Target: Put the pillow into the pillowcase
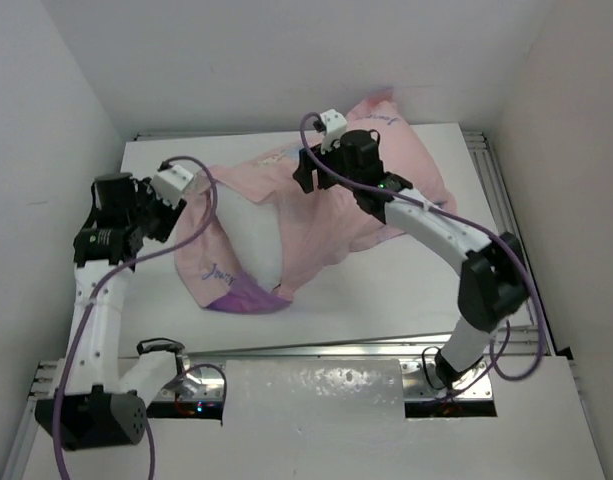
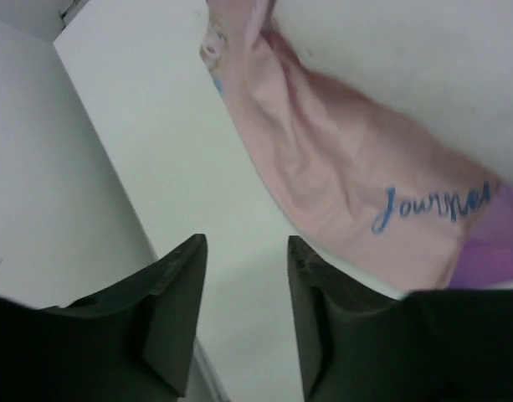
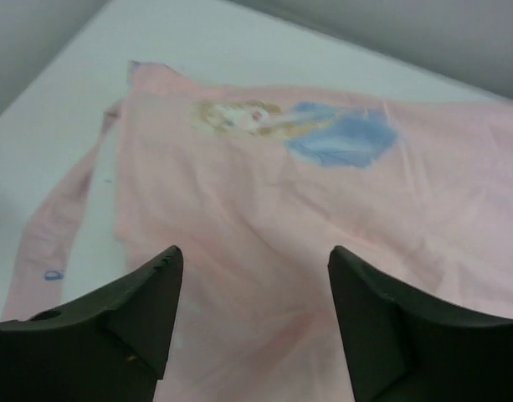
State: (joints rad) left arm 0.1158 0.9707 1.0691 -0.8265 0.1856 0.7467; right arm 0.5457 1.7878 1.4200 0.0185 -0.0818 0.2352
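Right hand (image 3: 252, 276), jaws apart, over thin rumpled pink pillowcase (image 3: 264, 176).

Pillowcase (image 1: 286, 225) lies on bench (image 1: 386, 300), centre through 1 o'clock. Left pincer (image 2: 243, 251) at 9 o'clock, beside its edge. Right pincer (image 3: 256, 260) over it, 12 o'clock.

A robotics lab test cell: plain white panel walls (image 1: 46, 120) close in the left, right and top of the frame around a flat white tabletop (image 1: 386, 300) edged with silver aluminium extrusion rails (image 1: 505, 220). Along the bottom edge, a white-and-black left robot arm (image 1: 96, 310) and its matching right robot arm (image 1: 436, 230) stand bolted beside a shiny silver metal base plate (image 1: 316, 390)
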